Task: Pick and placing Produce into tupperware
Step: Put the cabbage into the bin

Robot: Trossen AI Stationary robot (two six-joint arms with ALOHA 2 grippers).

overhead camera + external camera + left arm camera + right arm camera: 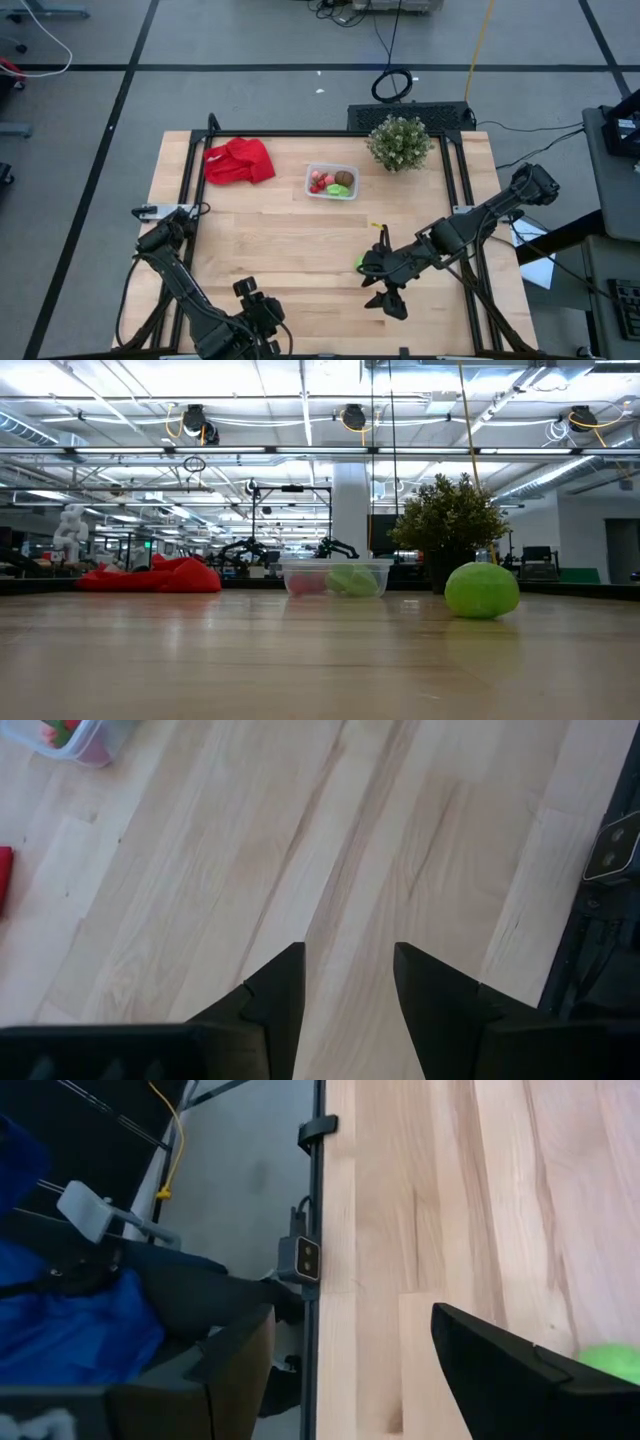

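Clear tupperware [331, 181] w/ produce [330, 182] inside; green piece [359, 262] loose on table.

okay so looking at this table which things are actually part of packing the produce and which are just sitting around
Part of the job:
- tupperware, already holding red, brown and green pieces
- loose green piece on the table by the right gripper

Just lying about:
- red cloth
- potted plant
- left gripper, open over bare table

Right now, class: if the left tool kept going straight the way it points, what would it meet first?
The left tool, open and empty, points across bare table. Nothing sits in its line; the tupperware lies off to one side. The way looks free, though depth is uncertain.
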